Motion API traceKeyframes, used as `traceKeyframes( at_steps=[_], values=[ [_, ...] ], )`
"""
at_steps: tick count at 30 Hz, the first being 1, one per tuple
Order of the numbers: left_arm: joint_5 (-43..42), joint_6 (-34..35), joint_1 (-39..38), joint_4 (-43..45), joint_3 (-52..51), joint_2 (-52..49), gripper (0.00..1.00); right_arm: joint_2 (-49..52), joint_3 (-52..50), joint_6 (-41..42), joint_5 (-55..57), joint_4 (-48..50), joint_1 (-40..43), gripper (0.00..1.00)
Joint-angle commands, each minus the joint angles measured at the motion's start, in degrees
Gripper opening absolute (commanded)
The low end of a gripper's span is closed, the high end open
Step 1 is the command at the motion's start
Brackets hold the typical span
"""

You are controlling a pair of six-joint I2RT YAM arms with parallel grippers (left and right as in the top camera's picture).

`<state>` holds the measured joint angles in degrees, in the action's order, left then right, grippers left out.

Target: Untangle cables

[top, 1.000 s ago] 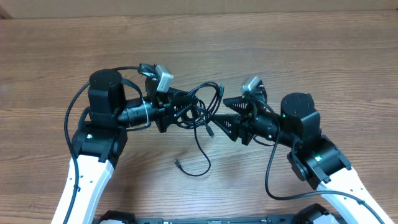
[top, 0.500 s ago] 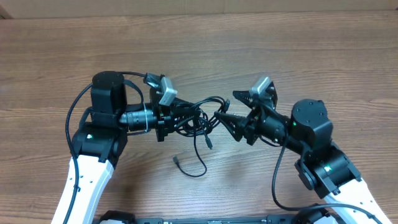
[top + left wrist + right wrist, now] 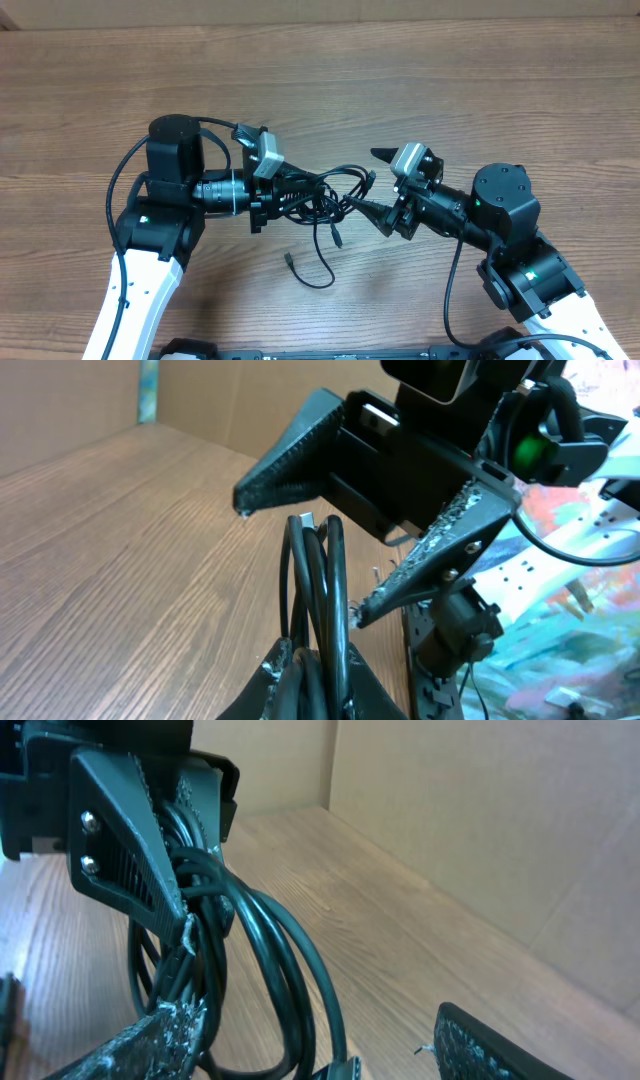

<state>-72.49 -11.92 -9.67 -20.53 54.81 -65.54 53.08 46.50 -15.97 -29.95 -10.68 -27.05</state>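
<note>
Cables [image 3: 322,190] black, plug [image 3: 303,521] black too. Table [image 3: 450,80] mid-brown, wood-grain streaks. Left gripper [image 3: 290,193] and right gripper [image 3: 365,180] black; finger [image 3: 150,1035] edges flecked whitish. Wrist cam [image 3: 267,155] light grey. Lower arm link [image 3: 135,300] white. LED [image 3: 527,448] green. Wall [image 3: 500,820] tan.

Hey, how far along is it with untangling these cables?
Early on. Done: little; the cables are one knotted bundle, with one plug end trailing loose onto the table. In hand: the left gripper is shut on the bundle, and the right gripper is open, its fingers either side of a loop. To do: grip a strand, pull it out, separate every cord.
</note>
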Motion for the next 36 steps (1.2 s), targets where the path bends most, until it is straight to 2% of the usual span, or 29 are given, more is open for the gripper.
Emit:
traceKeyframes(
  at_steps=[1,6,9,12,16,18,25,28,29,30,31,34,36],
  values=[
    [-2.49,-3.32,-1.14,-1.18,1.18,0.28,0.04,-0.74,1.16,-5.64,-0.76,0.11,-0.2,0.76],
    [-1.33,-6.36,-4.26,-2.58,1.18,0.28,0.04,-0.72,1.16,-6.64,-0.81,0.5,-0.2,0.78],
    [-0.13,-7.5,-5.88,-2.64,1.18,0.28,0.04,-0.72,1.16,-6.6,-1.27,0.26,-0.22,0.7],
    [1.01,-7.85,-6.97,-2.58,1.18,0.28,0.04,-0.72,1.16,-6.6,-2.75,-0.35,-0.22,0.53],
    [6.03,-7.74,-7.34,-3.06,1.18,0.28,0.04,-0.74,1.16,-6.6,-4.35,-1.36,-0.2,0.14],
    [7.91,-7.06,-7.34,-3.06,1.18,0.28,0.04,-0.72,1.16,-6.54,-4.96,-2.05,-0.22,0.06],
    [11.82,-3.13,-7.19,-2.73,1.18,0.28,0.04,-0.72,1.16,-6.36,-6.16,-5.25,-0.2,0.04],
    [13.84,0.07,-7.17,-2.6,1.18,0.28,0.48,-0.74,1.16,-6.05,-5.81,-6.16,-0.2,0.04],
    [15.08,1.44,-7.17,-2.6,1.18,0.28,0.72,-0.72,1.16,-4.7,-5.22,-6.14,-0.2,0.04],
    [16.81,3.15,-7.13,-2.6,1.18,0.31,0.81,-0.74,1.16,-2.8,-3.91,-6.03,-0.2,0.04],
    [18.6,4.98,-7.02,-2.6,1.18,0.31,0.83,-0.74,1.16,-1.03,-2.45,-5.97,-0.2,0.04],
    [25.68,14.51,-6.16,-2.62,1.18,0.42,0.8,-0.74,1.16,3.04,1.99,-5.95,-0.2,0.04],
    [30.14,18.23,-5.79,-2.86,1.18,0.46,0.8,-0.74,1.16,4.28,3.19,-5.64,-0.2,0.04]
  ],
)
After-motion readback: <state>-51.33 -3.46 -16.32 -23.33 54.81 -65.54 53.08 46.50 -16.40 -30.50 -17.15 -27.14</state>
